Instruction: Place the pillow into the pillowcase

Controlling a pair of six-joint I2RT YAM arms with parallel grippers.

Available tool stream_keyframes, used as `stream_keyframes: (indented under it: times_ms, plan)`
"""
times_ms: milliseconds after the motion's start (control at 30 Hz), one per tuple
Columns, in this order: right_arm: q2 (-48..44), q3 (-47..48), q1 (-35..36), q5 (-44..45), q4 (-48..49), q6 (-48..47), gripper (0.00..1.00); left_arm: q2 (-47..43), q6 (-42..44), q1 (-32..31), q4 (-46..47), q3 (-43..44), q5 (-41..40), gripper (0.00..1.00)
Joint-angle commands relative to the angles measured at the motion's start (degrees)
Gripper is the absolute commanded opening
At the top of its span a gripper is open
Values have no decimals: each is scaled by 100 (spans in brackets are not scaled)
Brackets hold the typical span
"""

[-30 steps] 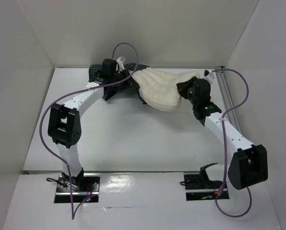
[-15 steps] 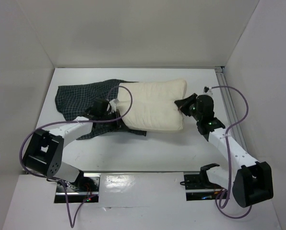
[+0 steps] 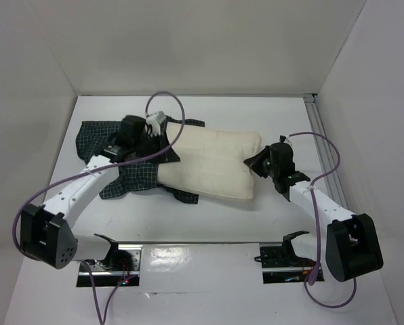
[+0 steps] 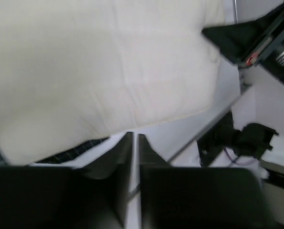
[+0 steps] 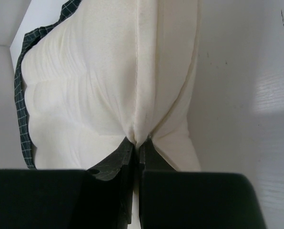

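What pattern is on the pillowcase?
The pillowcase is dark navy-green with a thin white grid check, clearest in the top external view.

The pillow (image 3: 212,166) lies in the middle of the table (image 3: 209,223), its left end overlapping the pillowcase (image 3: 137,179) spread to its left. The right gripper (image 3: 253,162) meets its right end.

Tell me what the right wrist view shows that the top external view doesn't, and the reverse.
Right wrist only: the right gripper shut on the pillow at its end seam, cloth puckered at the fingertips. Top external only: the pillowcase crumpled at the pillow's left end, with the left arm over it. Both: the cream pillow, with checked fabric at the end away from the right gripper.
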Motion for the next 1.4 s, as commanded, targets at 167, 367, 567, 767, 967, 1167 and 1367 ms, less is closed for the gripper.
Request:
stream_keyframes:
  times_ms: [167,367,567,767,967,1167,1367]
  plan:
    - [189,478,136,-528,542,-421,0,707,288,159,-1103,2273,-4060,49]
    - [840,972,382,-829,174,-1134,0,2535,175,159,-734,3503,-5259,66]
    - [954,972,435,-829,226,-1292,0,3574,68,27,-989,4428,-6350,66]
    - [955,972,487,-759,103,-1345,0,4294,376,98,-1023,4866,-6721,66]
    - [955,1025,488,-706,51,-1345,0,4867,552,212,-1358,5431,-6256,65]
    - [955,1025,488,-653,51,-1345,0,5130,666,457,-1455,5536,-6018,59]
    - [1007,1025,488,-653,51,-1345,0,5017,728,458,-1403,5474,-6202,38]
